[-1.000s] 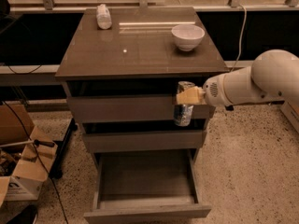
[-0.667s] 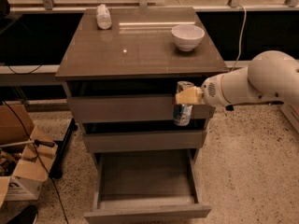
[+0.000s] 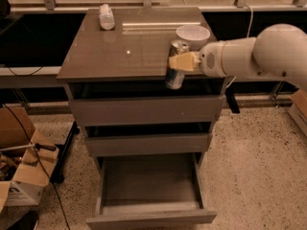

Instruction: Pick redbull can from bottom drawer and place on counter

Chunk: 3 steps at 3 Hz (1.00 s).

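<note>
First, nearest, the bottom drawer stands pulled out and empty over a speckled floor. Above it the gripper is closed on the redbull can, which is upright at the front edge of the counter, with its base lower than the top. I think it must rise higher, then go inward and set down clear of the bowl. The top is glossy; a white bottle waits farther back.
</note>
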Tool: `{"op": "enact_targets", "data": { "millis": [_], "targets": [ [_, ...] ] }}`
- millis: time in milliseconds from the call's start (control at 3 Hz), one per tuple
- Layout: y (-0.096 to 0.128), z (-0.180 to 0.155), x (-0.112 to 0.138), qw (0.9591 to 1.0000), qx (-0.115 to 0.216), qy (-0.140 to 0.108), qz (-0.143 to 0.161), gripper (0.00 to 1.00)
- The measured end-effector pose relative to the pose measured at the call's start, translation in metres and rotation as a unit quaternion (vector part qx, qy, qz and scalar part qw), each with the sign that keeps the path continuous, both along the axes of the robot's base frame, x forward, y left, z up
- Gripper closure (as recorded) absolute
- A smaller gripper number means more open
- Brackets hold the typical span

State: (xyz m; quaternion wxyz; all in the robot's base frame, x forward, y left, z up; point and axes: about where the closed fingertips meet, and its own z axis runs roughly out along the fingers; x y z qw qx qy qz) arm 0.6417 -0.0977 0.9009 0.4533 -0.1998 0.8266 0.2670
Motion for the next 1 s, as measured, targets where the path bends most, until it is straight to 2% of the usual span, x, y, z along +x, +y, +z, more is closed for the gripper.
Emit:
{"op": "enact_targets", "data": {
  "millis": [333, 667, 1000],
  "targets": [
    [0.016, 0.039, 0.014, 0.9984, 0.002, -0.054, 0.018, 1.0],
    [0.028, 0.061, 0.04, 0.9961, 0.009, -0.086, 0.016, 1.0],
    [0.034, 0.063, 0.078, 0.9944, 0.006, -0.105, -0.003, 1.0]
  ]
}}
